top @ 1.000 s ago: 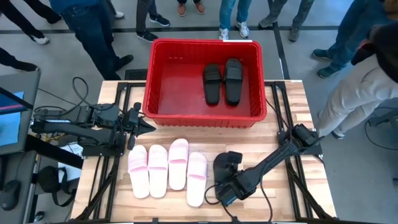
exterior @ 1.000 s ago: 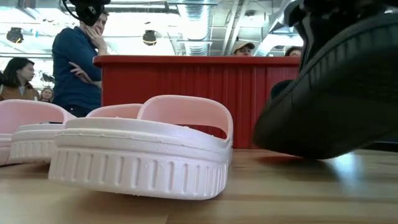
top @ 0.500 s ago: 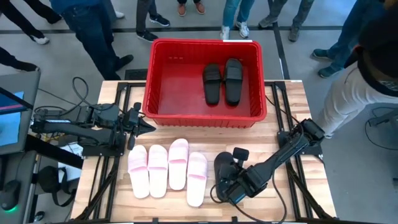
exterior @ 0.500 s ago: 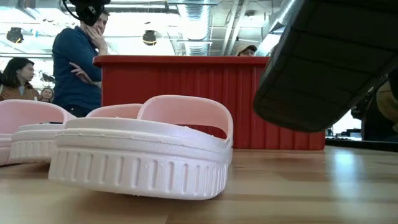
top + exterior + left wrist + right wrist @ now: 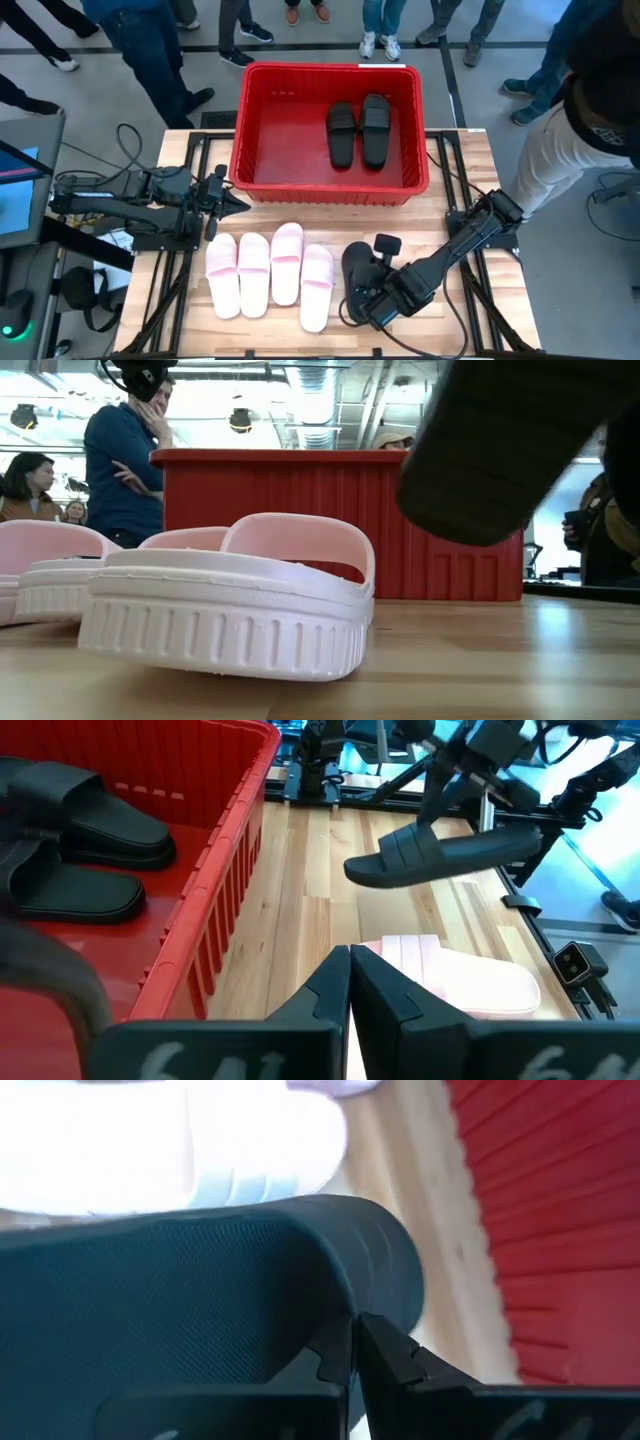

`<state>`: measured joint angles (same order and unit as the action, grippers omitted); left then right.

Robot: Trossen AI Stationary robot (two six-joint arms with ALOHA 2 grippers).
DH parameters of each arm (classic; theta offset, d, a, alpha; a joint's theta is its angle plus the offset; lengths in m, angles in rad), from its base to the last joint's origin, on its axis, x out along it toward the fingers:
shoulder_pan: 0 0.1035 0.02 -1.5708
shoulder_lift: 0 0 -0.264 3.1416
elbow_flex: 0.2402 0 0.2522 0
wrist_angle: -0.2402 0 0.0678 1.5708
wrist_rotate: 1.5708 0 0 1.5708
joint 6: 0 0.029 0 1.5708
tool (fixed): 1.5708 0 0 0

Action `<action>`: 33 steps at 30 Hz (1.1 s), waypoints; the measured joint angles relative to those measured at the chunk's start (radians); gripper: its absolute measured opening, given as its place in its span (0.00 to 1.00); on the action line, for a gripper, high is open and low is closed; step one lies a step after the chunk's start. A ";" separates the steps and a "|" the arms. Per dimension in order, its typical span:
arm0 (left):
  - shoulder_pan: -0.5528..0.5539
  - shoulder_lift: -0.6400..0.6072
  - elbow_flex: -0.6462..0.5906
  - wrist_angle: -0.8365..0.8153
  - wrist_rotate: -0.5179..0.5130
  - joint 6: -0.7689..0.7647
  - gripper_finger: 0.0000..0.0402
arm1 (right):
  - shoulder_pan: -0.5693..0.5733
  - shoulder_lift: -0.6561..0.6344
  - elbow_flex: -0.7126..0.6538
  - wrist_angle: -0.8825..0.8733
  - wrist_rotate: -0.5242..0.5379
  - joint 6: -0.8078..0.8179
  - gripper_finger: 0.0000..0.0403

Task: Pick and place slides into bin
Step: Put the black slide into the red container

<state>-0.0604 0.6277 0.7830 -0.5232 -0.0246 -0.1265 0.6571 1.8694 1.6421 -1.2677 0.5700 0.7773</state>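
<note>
Two black slides lie side by side in the right half of the red bin at the table's far side. Several pale pink slides lie in a row on the wood near the front. To their right, my right gripper is shut on a third black slide. That slide hangs in the air over the table's near right part. My left gripper is shut on nothing and waits by the bin's left near corner. My right gripper pinches an edge of the black slide between its two fingers; whether that is strap or sole rim I cannot tell. The fingers slant down from the table's right side. The slide hangs clear of the wood, tilted.
People stand along the far side and at the table's right. A monitor stands off the left edge. Bare wood shows between the bin and the pink row, and the bin's left half holds nothing.
My right gripper has risen, still shut on the black slide. A second ago the slide's low end hung just above or on the wood; now the slide is well clear of the table, and it has tipped a little.
</note>
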 joint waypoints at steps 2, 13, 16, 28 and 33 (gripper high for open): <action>0.000 0.000 0.000 0.000 0.000 0.000 0.00 | -0.002 0.000 0.029 -0.031 0.017 0.000 0.00; 0.000 0.000 0.000 0.001 0.000 0.000 0.00 | -0.012 0.000 0.169 -0.203 0.096 -0.026 0.00; 0.000 0.000 0.000 0.002 0.000 0.000 0.00 | -0.023 -0.001 0.206 -0.253 0.120 -0.027 0.00; 0.000 0.000 0.000 0.000 0.000 0.000 0.00 | -0.115 0.000 0.303 -0.303 0.198 -0.197 0.00; 0.000 0.000 0.000 0.000 0.001 -0.001 0.00 | -0.152 0.000 0.344 -0.303 0.233 -0.283 0.00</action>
<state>-0.0604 0.6277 0.7830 -0.5232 -0.0234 -0.1272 0.5050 1.8694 1.9859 -1.5712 0.8032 0.4944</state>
